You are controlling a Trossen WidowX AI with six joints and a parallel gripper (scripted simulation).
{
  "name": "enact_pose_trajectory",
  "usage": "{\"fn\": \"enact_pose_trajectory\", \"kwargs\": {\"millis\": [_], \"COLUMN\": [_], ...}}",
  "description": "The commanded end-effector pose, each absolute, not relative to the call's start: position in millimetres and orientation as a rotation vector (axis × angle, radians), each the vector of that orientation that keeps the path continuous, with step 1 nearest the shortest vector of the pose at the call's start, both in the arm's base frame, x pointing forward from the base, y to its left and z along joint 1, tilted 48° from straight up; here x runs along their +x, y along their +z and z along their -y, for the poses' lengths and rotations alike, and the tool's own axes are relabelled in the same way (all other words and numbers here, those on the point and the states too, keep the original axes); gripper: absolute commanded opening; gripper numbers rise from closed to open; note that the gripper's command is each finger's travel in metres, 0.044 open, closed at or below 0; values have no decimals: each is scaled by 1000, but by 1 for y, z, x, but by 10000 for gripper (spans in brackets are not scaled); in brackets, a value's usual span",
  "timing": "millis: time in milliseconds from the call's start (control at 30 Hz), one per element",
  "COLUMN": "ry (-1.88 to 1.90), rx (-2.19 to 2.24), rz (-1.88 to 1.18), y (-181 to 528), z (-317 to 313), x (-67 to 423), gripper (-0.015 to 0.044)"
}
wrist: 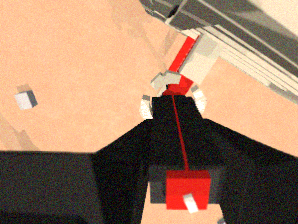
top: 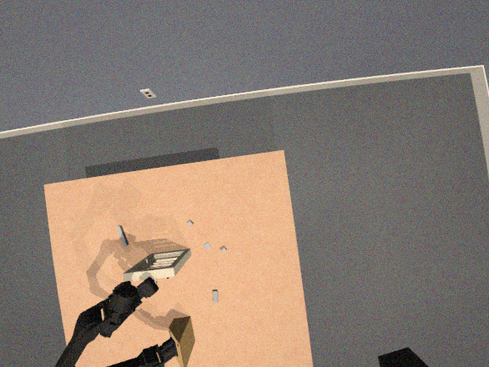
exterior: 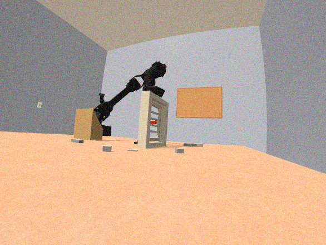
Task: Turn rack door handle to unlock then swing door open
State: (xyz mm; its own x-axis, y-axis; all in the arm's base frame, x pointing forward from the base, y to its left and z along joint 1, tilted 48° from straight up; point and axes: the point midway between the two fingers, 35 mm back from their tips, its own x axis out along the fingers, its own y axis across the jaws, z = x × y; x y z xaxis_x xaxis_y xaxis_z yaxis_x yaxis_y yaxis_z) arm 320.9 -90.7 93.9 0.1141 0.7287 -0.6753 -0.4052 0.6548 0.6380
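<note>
My gripper (top: 149,288) (exterior: 153,91) (wrist: 176,126) is shut on the black and red handle (wrist: 188,190), with one finger on each side of it. In the wrist view the handle stands at an angle to the pale bracket (wrist: 201,59) and the red bar (wrist: 183,54) behind it, so it looks partly turned. The cream rack frame (top: 163,273) (exterior: 144,119) stands upright and runs diagonally across the wrist view's upper right. The slatted door (top: 164,259) appears closed in the frame. A red part (exterior: 153,122) shows between the slats. The gripper hides the handle in the top view.
A tan block (top: 188,339) (exterior: 83,123) stands nearer the arm's base, with a black arm part (top: 167,349) against it. Several small grey blocks lie on the table, one (top: 215,295) right of the rack and one (wrist: 26,100) left in the wrist view. A grey bar (top: 123,235) lies behind the rack.
</note>
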Motion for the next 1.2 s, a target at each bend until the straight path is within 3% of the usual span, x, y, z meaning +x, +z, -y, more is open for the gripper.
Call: {"fn": "enact_pose_trajectory", "kwargs": {"millis": [0,800,1167], "ry": [955,1452,1461], "rx": [184,-769,-795], "rz": [-1107,-405,-382], "y": [93,93,93], "z": [90,90,90], "x": [320,320,320], "gripper": [27,27,27]}}
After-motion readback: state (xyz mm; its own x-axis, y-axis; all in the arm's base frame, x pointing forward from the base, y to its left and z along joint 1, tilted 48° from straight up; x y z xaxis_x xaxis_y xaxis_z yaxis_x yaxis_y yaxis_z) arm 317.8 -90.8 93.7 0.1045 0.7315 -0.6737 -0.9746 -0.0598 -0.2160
